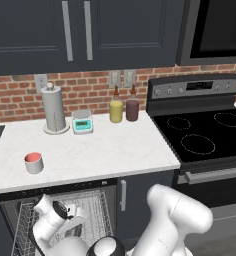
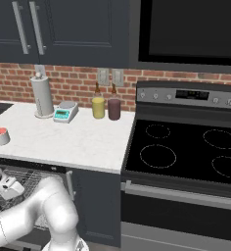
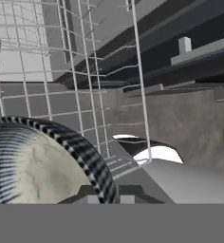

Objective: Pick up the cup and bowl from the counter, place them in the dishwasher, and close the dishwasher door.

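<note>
Speckled cream bowl (image 3: pixel 33 161) sits right at the tool (image 1: pixel 76 214), clenched on its rim, down inside the dishwasher (image 1: pixel 90 210) wire rack. Cup (image 1: pixel 34 162) is up on the worktop (image 1: pixel 105 150), above and well apart. Judging: bowl nearly placed; cup & door left.

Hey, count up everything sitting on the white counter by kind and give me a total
Cups: 1, the cup
Bottles: 2, the yellow bottle and the maroon bottle
Paper towel holders: 1, the paper towel roll
Kitchen scales: 1, the scale
Total: 5 on the counter
</note>
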Motion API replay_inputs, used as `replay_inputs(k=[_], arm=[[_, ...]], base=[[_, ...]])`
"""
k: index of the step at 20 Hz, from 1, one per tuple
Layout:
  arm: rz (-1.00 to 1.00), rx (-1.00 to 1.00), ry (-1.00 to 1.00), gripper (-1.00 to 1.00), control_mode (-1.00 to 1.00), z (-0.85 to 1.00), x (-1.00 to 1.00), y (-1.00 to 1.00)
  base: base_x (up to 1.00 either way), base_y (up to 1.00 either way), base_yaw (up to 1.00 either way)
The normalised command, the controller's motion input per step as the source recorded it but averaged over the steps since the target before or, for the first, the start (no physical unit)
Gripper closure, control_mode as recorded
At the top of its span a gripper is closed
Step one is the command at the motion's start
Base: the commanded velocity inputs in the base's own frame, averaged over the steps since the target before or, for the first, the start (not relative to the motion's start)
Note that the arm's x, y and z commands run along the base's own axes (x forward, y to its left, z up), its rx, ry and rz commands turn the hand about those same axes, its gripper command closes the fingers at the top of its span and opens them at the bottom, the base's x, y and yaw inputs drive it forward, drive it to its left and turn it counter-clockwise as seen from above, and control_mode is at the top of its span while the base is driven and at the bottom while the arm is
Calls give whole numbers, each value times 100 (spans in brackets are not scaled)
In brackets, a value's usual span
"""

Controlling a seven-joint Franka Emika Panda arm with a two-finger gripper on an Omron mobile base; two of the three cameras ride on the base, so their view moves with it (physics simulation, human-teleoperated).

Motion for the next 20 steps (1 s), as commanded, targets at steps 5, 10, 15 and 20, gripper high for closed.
replay_inputs(k=[5, 10, 15, 20], arm=[[7, 0, -2, 100, -100, -51, 55, 22], [11, 0, -12, 100, -100, -56, 43, 36], [12, 0, -13, 100, -100, -52, 23, 34], [19, 2, -6, 100, -100, -45, 18, 33]], base=[[0, 0, 0], [0, 0, 0], [0, 0, 0], [0, 0, 0]])
